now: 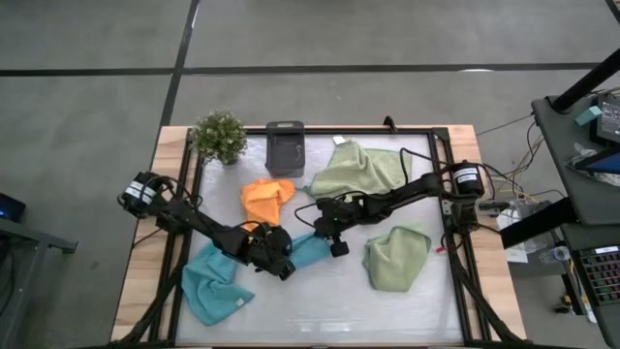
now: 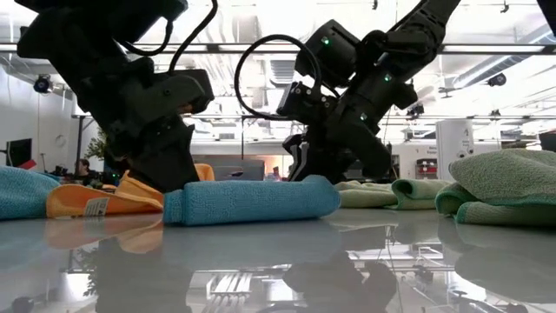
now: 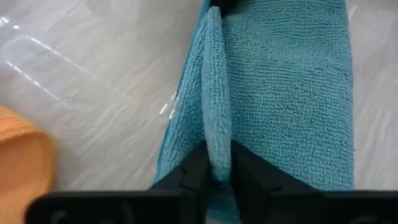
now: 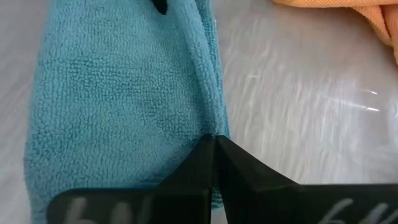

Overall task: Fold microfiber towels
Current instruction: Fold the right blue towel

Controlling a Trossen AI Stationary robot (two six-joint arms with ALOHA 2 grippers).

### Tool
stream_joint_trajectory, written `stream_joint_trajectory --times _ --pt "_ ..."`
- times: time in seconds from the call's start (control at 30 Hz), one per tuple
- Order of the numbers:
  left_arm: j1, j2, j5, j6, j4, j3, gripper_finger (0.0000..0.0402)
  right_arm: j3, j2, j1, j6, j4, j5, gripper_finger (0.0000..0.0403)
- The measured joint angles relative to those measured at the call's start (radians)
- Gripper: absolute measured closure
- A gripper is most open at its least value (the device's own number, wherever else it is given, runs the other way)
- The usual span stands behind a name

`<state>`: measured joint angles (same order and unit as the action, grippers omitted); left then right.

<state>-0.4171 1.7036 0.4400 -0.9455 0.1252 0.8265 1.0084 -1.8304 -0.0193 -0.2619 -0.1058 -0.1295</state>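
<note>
Both arms are down in the middle of the desk (image 1: 320,310) working the same light blue towel (image 1: 308,250), which lies folded into a long narrow strip between them, just beside the orange towel (image 1: 266,199). The left gripper (image 1: 281,269) has its fingers (image 3: 193,174) pinched narrow around a raised fold of that blue cloth, so it's holding the near end. The right gripper (image 1: 338,248) sits at the other end with its fingers (image 4: 233,168) pressed tight together right at the towel's edge; can't tell whether any cloth is actually caught in there. A second light blue towel (image 1: 215,286) lies crumpled toward the front left of the desk. One sage green towel (image 1: 360,172) is bunched at the back, the other (image 1: 397,258) is folded loosely on the right. A little potted plant (image 1: 220,136) and a dark grey box (image 1: 285,147) stand along the back edge.
</note>
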Motion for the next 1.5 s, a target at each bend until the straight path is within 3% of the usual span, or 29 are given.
stream_joint_trajectory --times 0.33,0.6,0.83,1.03,1.2,1.5 --pt "0.000 -0.056 -0.002 0.003 0.062 -0.001 0.0248 0.000 0.013 0.000 0.013 -0.002 0.003 0.0364" --pt "0.000 -0.105 -0.011 0.009 0.119 0.000 0.0240 0.038 0.029 0.000 0.018 0.024 0.053 0.0301" --pt "0.003 -0.167 -0.010 0.035 0.187 0.000 0.0240 0.122 0.047 0.000 0.008 0.166 0.080 0.0278" --pt "-0.004 -0.188 0.002 0.075 0.131 0.000 0.0240 0.117 0.101 -0.013 0.009 0.191 0.081 0.0299" --pt "-0.024 -0.155 0.015 0.202 -0.046 0.000 0.0251 0.059 0.165 -0.047 0.019 0.181 0.077 0.0332" --pt "-0.006 -0.046 0.100 0.246 -0.076 -0.002 0.0354 -0.064 0.140 -0.127 0.064 -0.060 0.047 0.0391"
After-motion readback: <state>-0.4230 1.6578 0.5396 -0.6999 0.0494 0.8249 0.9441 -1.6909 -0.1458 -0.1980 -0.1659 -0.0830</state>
